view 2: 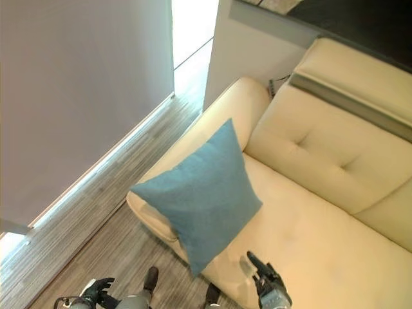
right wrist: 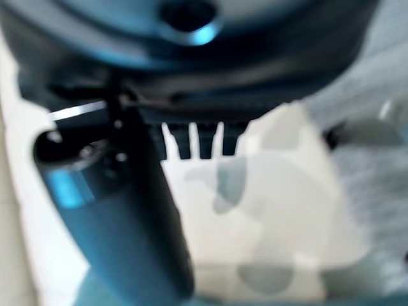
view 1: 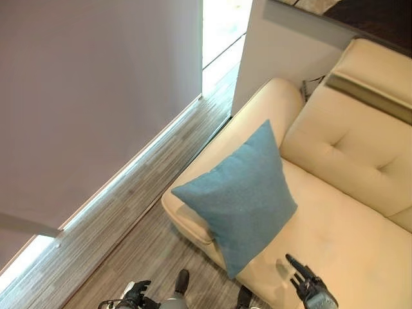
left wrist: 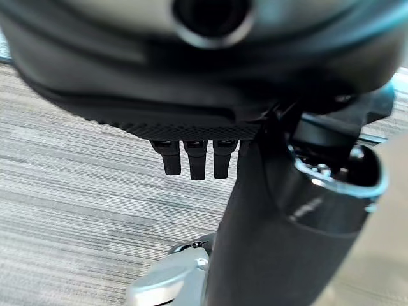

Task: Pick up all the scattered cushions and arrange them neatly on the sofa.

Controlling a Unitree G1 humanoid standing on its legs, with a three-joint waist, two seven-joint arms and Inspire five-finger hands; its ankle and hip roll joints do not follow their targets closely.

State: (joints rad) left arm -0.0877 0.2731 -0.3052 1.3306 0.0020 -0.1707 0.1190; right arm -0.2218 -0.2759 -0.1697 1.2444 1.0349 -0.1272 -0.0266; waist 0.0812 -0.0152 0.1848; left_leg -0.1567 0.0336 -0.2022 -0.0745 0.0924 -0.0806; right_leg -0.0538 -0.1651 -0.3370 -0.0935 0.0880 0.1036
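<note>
The blue cushion [view 1: 241, 196] lies on the cream sofa [view 1: 347, 238], tilted like a diamond over the seat's front edge by the armrest, its long diagonal running from the upper corner near the backrest down to a lower corner that hangs past the seat's edge. The right hand [view 1: 308, 280] hovers over the seat just beside that lower corner, with the cushion ahead of it and toward the robot's left; its fingers reach out straight, released and holding nothing, as its own wrist view [right wrist: 191, 140] also shows. The left hand [view 1: 136, 293] hangs low over the wooden floor [view 1: 129, 212], well apart from the cushion, fingers loosely relaxed and empty. The right hand is clearly the nearer, so any squaring-up of the cushion against the backrest would likely fall to it
</note>
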